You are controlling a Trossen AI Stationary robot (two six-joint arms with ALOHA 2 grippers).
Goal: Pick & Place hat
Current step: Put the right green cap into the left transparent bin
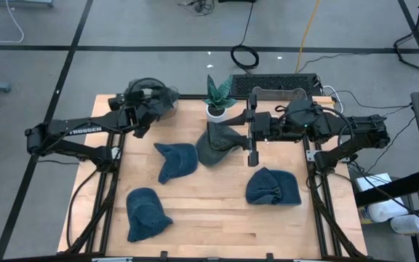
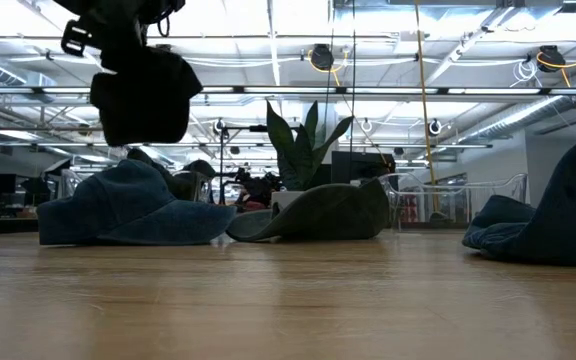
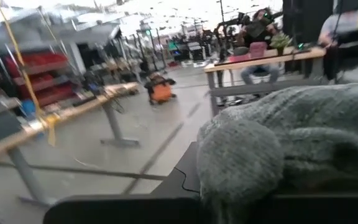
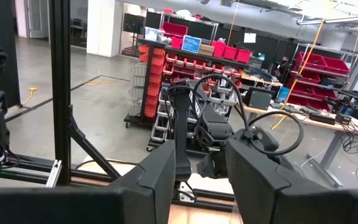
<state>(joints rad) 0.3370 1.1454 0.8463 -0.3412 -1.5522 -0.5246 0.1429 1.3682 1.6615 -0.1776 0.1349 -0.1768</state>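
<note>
Hat (image 1: 162, 98) clamped in left pincer (image 1: 153, 102), right pincer (image 1: 252, 136) fingers apart, empty

Bright overhead glare (left wrist blurred)

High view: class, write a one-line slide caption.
Four hats lie on the table by a potted plant; the left gripper holds a fifth, the right gripper empty.

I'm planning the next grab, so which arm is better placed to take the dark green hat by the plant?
Likely the right. The right gripper is held level with part-open jaws high over the green hat. The left gripper sits at the far left corner, already shut on a grey hat.
</note>
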